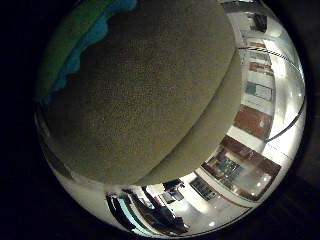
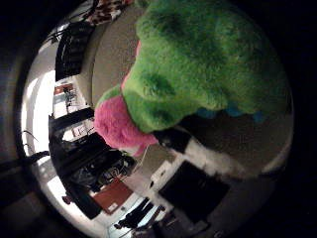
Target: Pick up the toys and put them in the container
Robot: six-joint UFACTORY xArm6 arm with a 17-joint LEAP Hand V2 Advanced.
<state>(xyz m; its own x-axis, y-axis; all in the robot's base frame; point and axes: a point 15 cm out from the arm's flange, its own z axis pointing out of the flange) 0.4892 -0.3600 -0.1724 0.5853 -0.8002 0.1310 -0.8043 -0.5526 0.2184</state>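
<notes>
Plush fills most of the thumb-side view: a green plush toy (image 2: 208, 59) with shaggy fur sits very close to the palm, with a pink plush part (image 2: 116, 124) bulging from its lower edge, and small teal-blue scallops (image 2: 233, 111) showing along its fringe. Whether the pink part belongs to the same toy or is a second toy pressed against it cannot be told. The toy lies on a beige speckled fabric surface (image 1: 145, 95), a rounded cushion-like top that takes up most of the little-finger-side view. In that view a strip of the same green fur and the wavy teal-blue trim show at the surface's far edge.

A white and black part of the right hand (image 2: 198, 151) reaches in just beside the pink plush, its black tip near or touching the fur; contact cannot be confirmed. Whether the fingers are spread, closed or clamped on the toy cannot be told from these views, since only this 1 part of the hand shows.

Beyond the rim of the beige surface, a bright room appears: pale floor, red-brown panels (image 1: 252, 120), and a dark chair (image 2: 74, 47) beside the surface. A patterned red, white and black item (image 2: 106, 11) lies at the surface's far edge. A red-brown flat object (image 2: 116, 196) sits on the floor below. No container can be made out.
</notes>
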